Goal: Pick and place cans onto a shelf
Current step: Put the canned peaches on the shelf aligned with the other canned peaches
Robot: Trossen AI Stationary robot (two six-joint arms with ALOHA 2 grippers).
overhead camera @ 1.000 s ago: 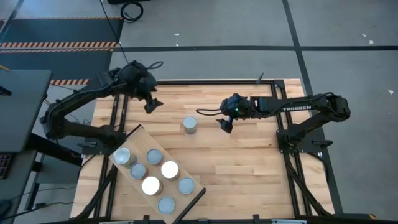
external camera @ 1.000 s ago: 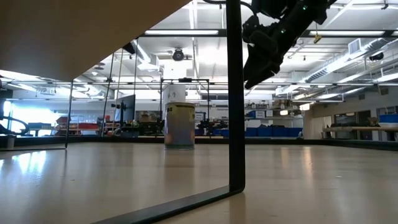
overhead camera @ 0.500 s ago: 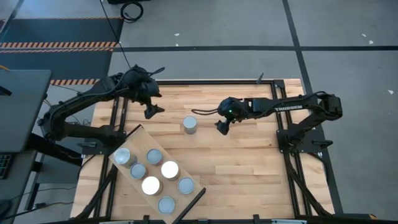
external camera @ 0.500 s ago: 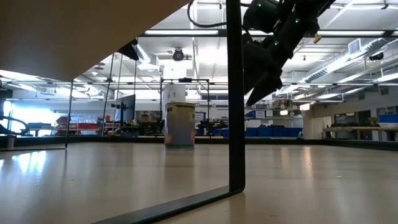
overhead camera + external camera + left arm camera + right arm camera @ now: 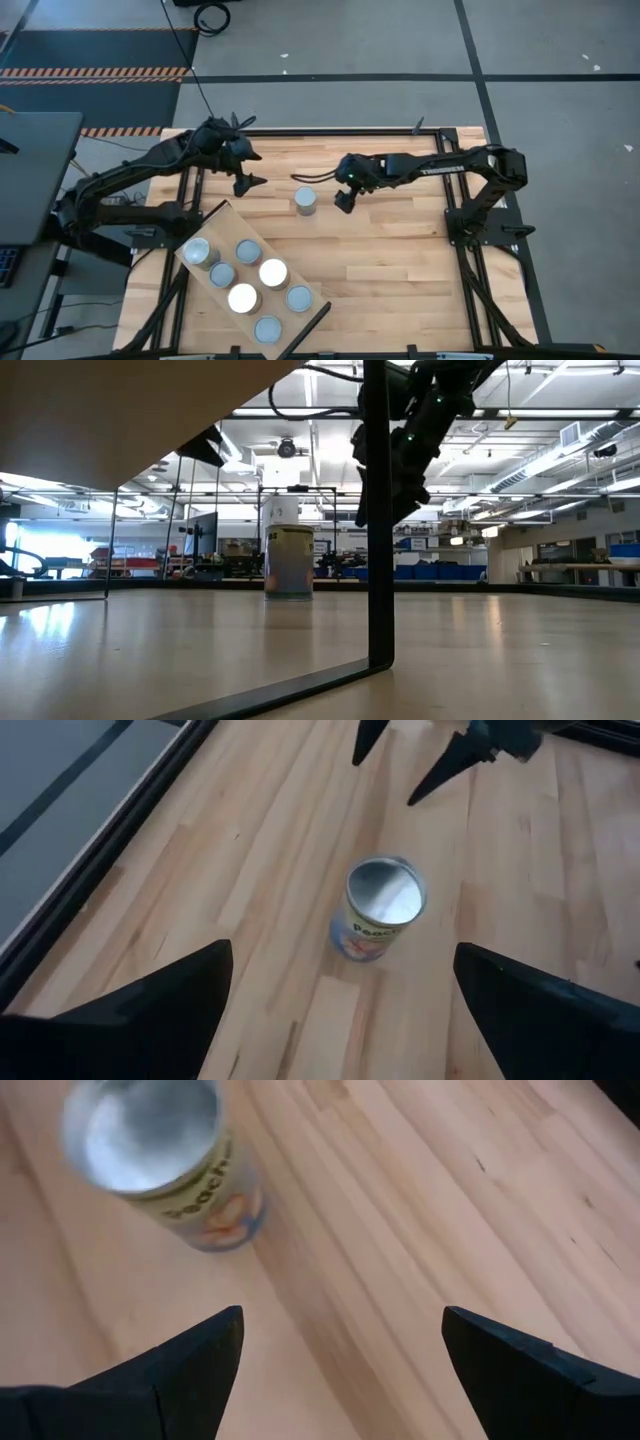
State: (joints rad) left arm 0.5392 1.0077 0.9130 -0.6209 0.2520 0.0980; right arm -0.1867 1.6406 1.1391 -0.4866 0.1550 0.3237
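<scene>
One can [image 5: 305,201] with a silvery top and a peach label stands upright alone on the tabletop; it also shows in the low view [image 5: 288,550], the left wrist view [image 5: 382,907] and the right wrist view [image 5: 165,1160]. My right gripper [image 5: 343,199] is open, above the table just right of the can. My left gripper [image 5: 247,180] is open, above the table to the can's far left. The shelf [image 5: 216,222], a pale plank with a dark bar at its near end, lies slantwise at the near left and bears several cans [image 5: 246,250].
Dark frame rails run along the table's edges [image 5: 190,190]. A dark upright post [image 5: 378,560] of the shelf stands close before the low camera. Bare tabletop [image 5: 400,260] spreads to the near right.
My right gripper has moved toward the table's left edge, closing in on the lone can. My left gripper has shifted a little toward the right and the can. The can has stayed in place.
</scene>
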